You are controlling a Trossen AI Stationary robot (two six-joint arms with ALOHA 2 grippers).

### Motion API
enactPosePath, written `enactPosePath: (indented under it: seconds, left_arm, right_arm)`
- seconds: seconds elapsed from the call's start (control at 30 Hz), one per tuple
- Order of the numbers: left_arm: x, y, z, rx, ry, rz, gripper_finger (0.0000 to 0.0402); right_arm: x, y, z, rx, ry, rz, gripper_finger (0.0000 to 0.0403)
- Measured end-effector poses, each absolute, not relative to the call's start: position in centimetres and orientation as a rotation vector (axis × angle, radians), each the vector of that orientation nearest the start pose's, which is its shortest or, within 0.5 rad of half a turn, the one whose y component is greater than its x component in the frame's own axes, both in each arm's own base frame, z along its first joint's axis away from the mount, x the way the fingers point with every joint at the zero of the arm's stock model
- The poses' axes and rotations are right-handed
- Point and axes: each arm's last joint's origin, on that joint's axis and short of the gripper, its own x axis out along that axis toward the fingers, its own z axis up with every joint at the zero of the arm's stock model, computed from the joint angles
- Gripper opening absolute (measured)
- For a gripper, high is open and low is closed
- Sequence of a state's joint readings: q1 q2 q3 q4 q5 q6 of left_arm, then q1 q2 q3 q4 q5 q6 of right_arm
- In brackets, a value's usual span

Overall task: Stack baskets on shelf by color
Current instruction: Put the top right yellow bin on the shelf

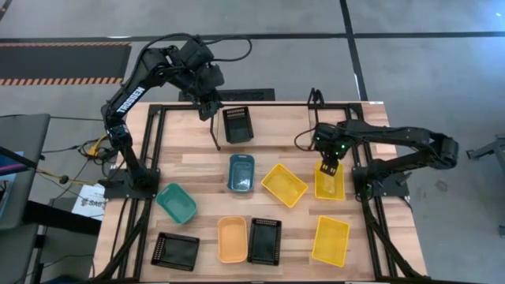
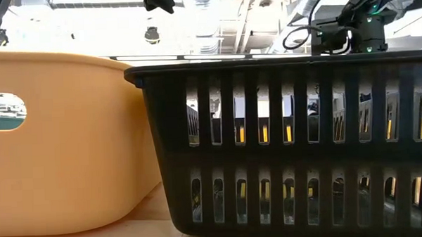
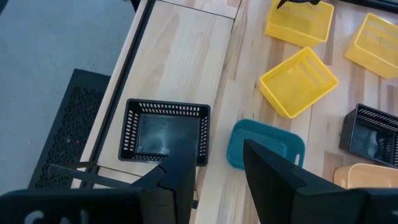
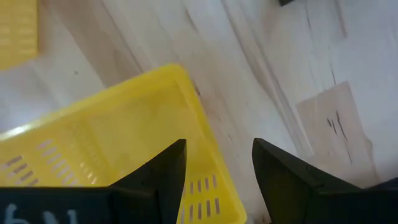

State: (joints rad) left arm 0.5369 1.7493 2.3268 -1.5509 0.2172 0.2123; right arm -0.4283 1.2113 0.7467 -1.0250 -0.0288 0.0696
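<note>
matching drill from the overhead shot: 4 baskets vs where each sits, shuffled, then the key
Things:
1. teal-green basket
2. blue-grey basket
3. orange basket
4. yellow basket under the right tool

Places:
A. front row, between two black baskets
B. right side of the table, below the open right tool
C. middle of the table, in front of the black basket at the back
D. left side, near the left arm's base

Pairs: 1-D, 2-C, 3-A, 4-B
</note>
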Motion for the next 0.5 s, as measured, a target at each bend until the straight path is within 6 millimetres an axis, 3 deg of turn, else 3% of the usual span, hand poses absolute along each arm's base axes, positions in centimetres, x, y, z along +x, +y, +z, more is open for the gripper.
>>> enactPosePath:
  seconds: [0.4, 0.5]
  left_arm:
    - [25.5, 14.5, 46.8, -0.166, 0.934, 0.194, 0.0119]
    - [25.5, 14.5, 46.8, -0.165, 0.934, 0.194, 0.0119]
  right_arm:
    - [17.7, -8.1, 17.5, 0.385, 1.576, -0.328, 0.0205]
    - [17.9, -8.2, 16.9, 0.398, 1.609, -0.329, 0.0179]
